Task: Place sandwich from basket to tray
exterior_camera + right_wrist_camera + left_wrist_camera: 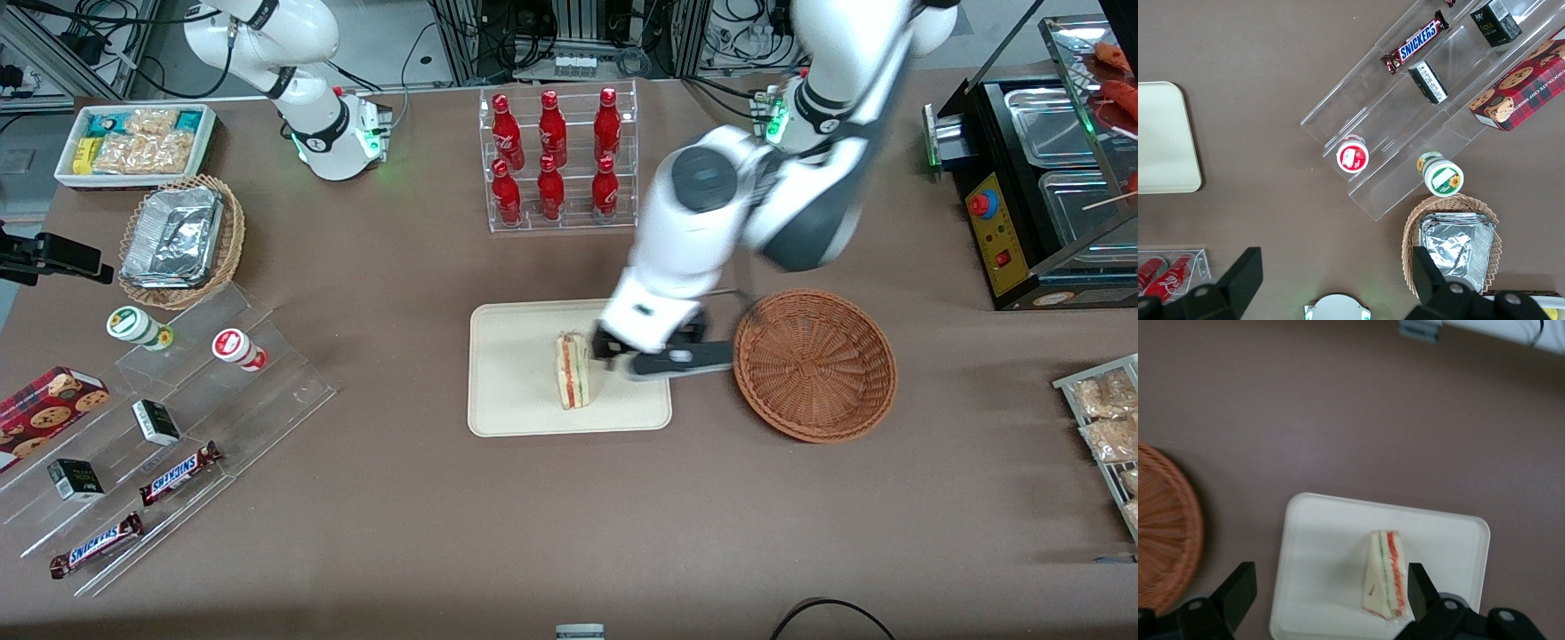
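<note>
Sandwich [573, 370] on tray [516, 391], gripper [1328, 593] above.

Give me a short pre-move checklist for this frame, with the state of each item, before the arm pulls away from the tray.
1. Sandwich on the tray, inside the rim: ok, it stands on its edge with the filling layers facing up.
2. End effector open: ok, in the wrist view the fingers are spread wide.
3. Fingers clear of the sandwich: ok, the fingers are well above the wedge.
4. Basket emptied: ok, nothing lies in it.
5. Basket apart from the tray: ok, bare table shows between them.
6. Sandwich stable once left alone: cannot tell, it stands on a narrow edge.
</note>
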